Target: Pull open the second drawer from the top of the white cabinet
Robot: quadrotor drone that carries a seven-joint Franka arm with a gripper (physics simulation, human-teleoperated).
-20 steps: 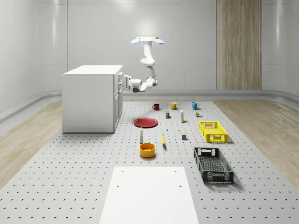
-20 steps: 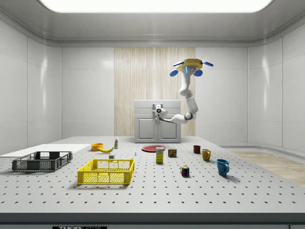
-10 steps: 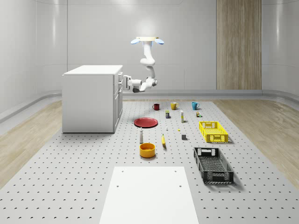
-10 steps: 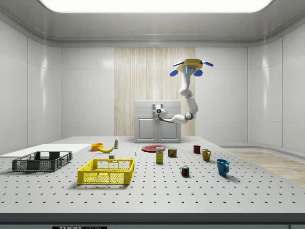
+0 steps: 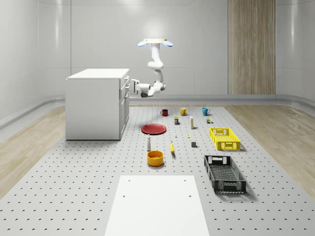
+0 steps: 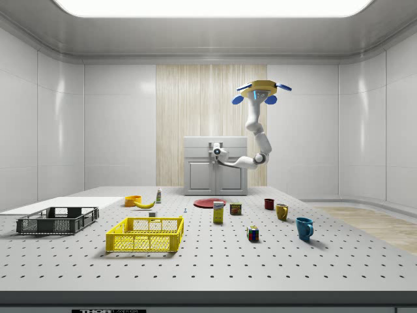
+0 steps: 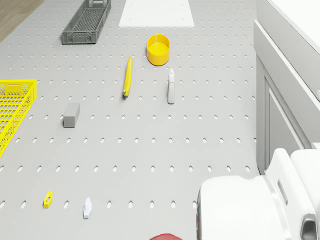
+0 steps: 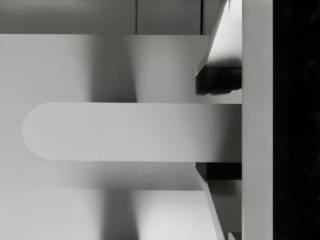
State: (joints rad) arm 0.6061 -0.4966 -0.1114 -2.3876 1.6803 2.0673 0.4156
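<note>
The white cabinet stood on the perforated floor at the whole-scene view's left, with open floor in front of its drawer face. The drone hovered above and beside that front, over the red plate. Its arm hung down, bent at the elbow and reached level to the upper drawers. The gripper had both fingertips straddling a drawer handle, grasping it.

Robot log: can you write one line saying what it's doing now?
drone: hovering beside white cabinet | gripper: at drawer front | handle: between jaws | drawer: just starting to open
</note>
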